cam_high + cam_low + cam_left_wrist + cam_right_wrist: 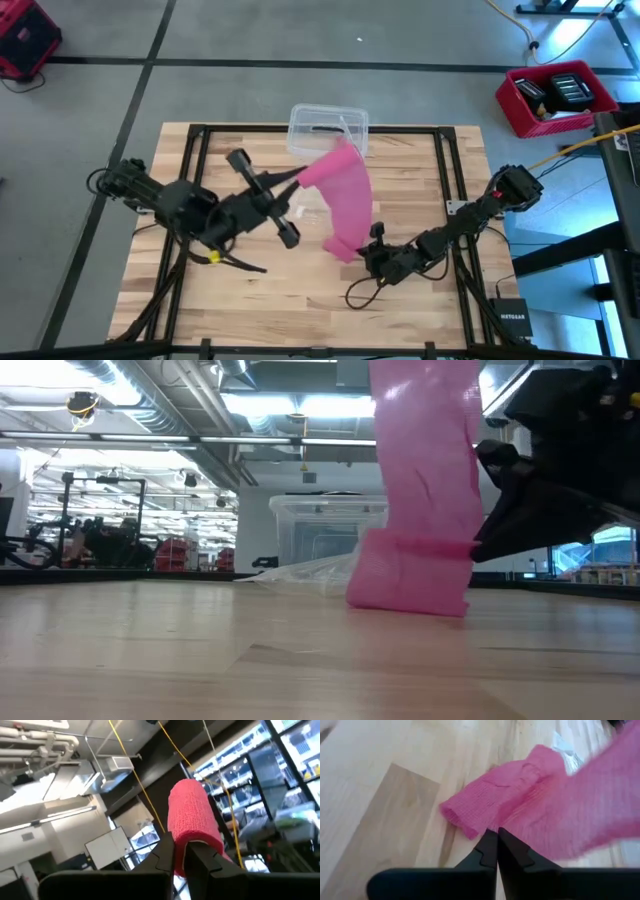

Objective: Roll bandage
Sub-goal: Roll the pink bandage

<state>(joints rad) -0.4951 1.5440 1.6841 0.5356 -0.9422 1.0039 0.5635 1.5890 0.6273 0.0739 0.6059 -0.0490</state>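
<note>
Bandage [342,195] was stretched as a pink band over mid-surface, upper end raised near the clear plastic box [328,128], lower end folded on the wooden surface [250,300]. Upper end was clamped in the left gripper [181,851], fingers closed on the fabric. Lower end lay loose beside the right gripper [497,842], fingers closed together at the fabric edge, low on the surface

clear plastic box [328,128] at far edge of wooden bench [240,290]. clear wrapper [300,572] lies before it. red crate [556,98] on floor, well apart.
</note>
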